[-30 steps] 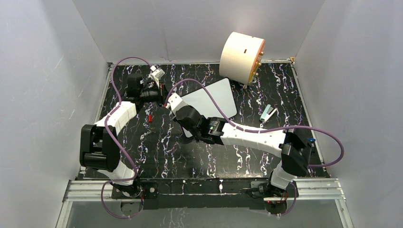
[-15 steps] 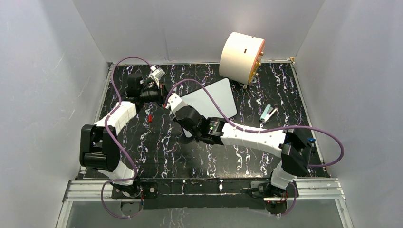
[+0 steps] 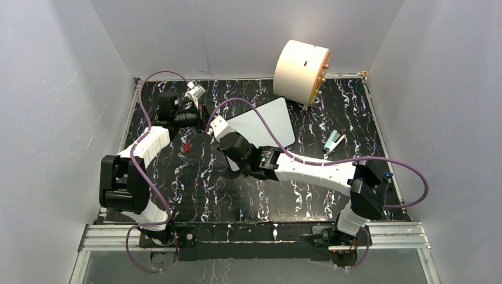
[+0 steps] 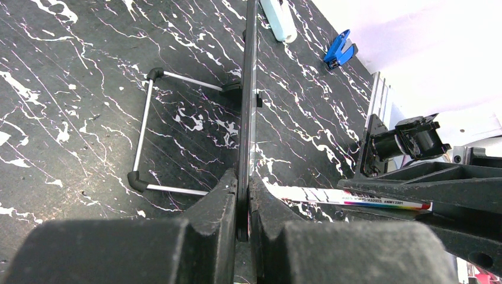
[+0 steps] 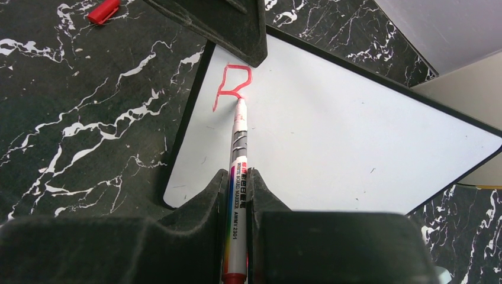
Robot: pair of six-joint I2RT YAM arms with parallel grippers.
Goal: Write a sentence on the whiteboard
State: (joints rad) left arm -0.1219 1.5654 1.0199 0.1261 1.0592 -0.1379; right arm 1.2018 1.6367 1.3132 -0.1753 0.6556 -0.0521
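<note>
The whiteboard [image 3: 269, 121] lies tilted on the black marbled table; it also fills the right wrist view [image 5: 355, 136]. In the left wrist view it shows edge-on [image 4: 247, 71], with my left gripper [image 4: 244, 180] shut on its rim. In the top view that gripper [image 3: 198, 117] sits at the board's left corner. My right gripper [image 5: 238, 174] is shut on a white marker [image 5: 237, 195]. The marker's tip touches the board just below one red letter [image 5: 232, 86], shaped like an R. That is all that shows of the sentence. From above, the right gripper [image 3: 216, 127] is over the board's left end.
A big cream cylinder [image 3: 302, 71] stands behind the board at the back. A mint object [image 3: 334, 141] lies right of the board. The red marker cap [image 3: 186, 146] lies left of it. A wire stand [image 4: 145, 136] and a blue clip [image 4: 339, 52] rest on the table.
The right gripper and marker have shifted very slightly to the right. The left arm and the board have not moved.
</note>
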